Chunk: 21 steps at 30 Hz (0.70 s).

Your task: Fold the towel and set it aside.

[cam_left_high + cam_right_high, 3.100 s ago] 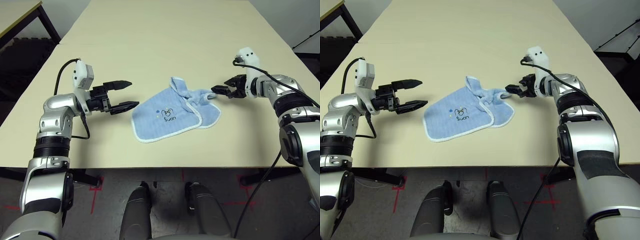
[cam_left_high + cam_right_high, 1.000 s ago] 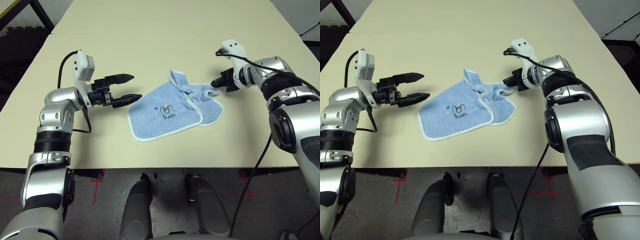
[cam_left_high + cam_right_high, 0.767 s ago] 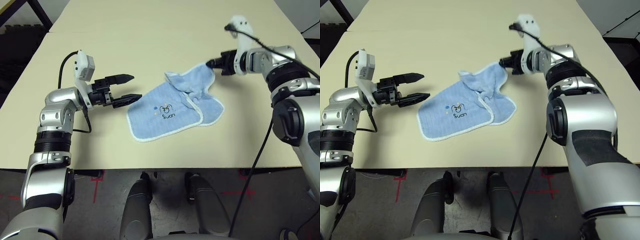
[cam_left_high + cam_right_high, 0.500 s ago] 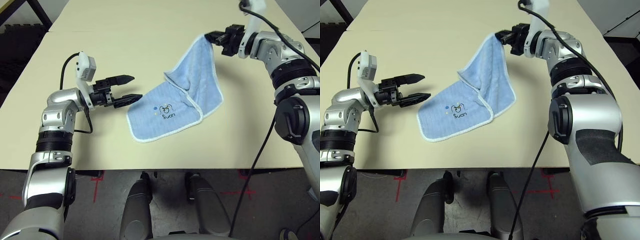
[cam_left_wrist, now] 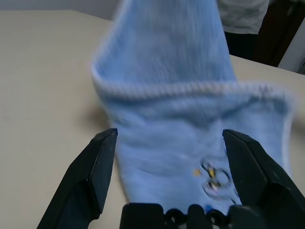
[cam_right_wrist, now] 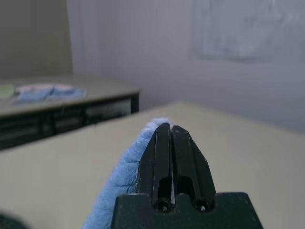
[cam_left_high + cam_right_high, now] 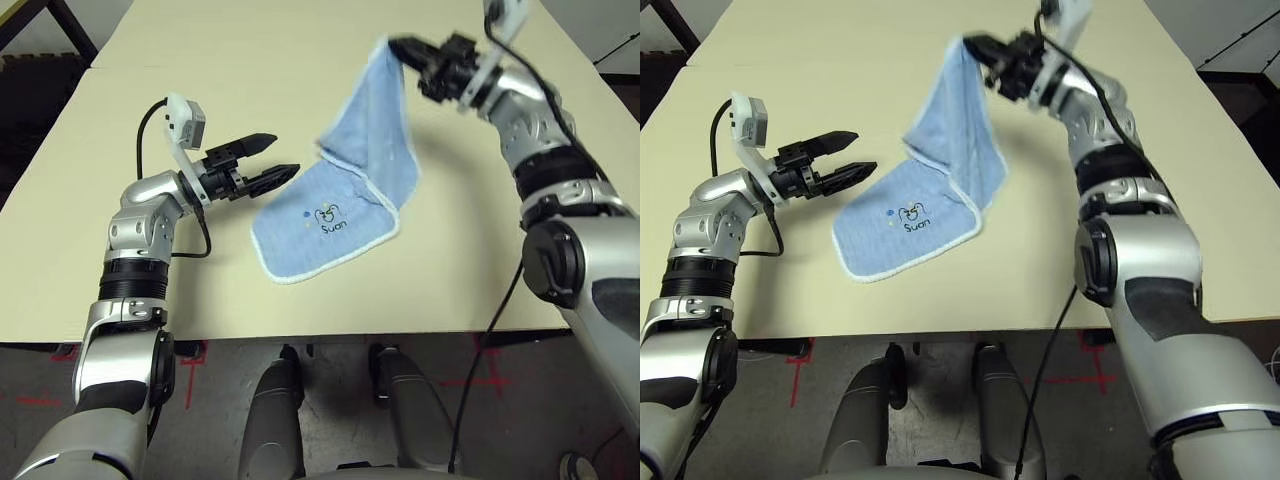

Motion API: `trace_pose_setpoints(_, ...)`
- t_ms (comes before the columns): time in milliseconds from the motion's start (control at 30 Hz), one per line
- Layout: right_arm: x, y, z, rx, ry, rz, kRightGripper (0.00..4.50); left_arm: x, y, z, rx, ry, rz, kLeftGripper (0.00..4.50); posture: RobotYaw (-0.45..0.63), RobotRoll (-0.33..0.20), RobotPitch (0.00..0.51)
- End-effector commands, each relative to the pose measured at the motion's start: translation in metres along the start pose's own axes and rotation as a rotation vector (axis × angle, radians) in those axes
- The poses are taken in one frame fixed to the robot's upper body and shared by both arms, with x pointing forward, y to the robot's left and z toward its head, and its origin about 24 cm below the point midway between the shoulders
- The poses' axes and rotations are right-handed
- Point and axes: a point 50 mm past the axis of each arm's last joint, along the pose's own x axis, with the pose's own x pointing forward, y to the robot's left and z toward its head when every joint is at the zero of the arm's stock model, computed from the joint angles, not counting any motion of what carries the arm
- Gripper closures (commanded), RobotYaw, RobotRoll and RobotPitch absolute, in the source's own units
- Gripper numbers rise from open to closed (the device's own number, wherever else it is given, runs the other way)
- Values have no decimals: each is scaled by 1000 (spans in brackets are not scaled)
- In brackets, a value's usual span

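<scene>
- In the head view the right gripper (image 7: pixel 398 48) sits at the upper right of the frame, above the table (image 7: pixel 250 60), with its two black fingers pressed together on one corner of the towel (image 7: pixel 330 215).
- From that pinched corner the light blue cloth hangs down and to the left as a long, narrow fold with white edging along its sides.
- The lower half of the towel lies flat on the tabletop at the centre of the frame, with the small dark logo and lettering facing up and a rounded, white-trimmed corner nearest the bottom edge of the table.
- The left gripper (image 7: pixel 268 158) is at centre left of the frame, roughly level, with its fingers spread wide and holding nothing.
- Its fingertips point toward the flat part of the towel and stop just beside the cloth's upper left edge; contact cannot be made out.
- In the left wrist view the two open fingers frame the flat blue cloth, and the raised fold stands up behind it.
- In the right wrist view the closed fingers (image 6: pixel 162 157) show a strip of blue terry along one side.
- In the same view a second table (image 6: pixel 66 102) stands in the background at mid-left, with something pale blue and flat lying on it, too blurred to name.
- There are no containers on the table.
</scene>
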Motion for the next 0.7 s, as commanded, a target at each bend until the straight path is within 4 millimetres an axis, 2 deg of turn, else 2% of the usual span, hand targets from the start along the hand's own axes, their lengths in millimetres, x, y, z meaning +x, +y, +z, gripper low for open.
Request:
trace_pose_setpoints(33, 9, 0, 15, -7, -91, -66, 4467, 1, -3, -5, -4, -1, 0, 0, -53, 0, 201)
trace_pose_setpoints(200, 27, 7, 55, -72, -221, -87, 4467, 2, -3, -6, -3, -7, 8, 0, -57, 0, 193)
trace_pose_setpoints(333, 37, 12, 79, -101, -275, -82, 4467, 4, -3, -6, -2, -16, 11, 0, -59, 0, 187)
trace_pose_setpoints(500, 44, 14, 97, -180, -239, -95, 4467, 13, -3, -3, -22, -67, 24, 0, -51, 0, 175)
trace_pose_setpoints(700, 50, 20, 101, -193, -219, -85, 4467, 28, -5, 2, -44, -116, 32, 0, -44, 0, 172)
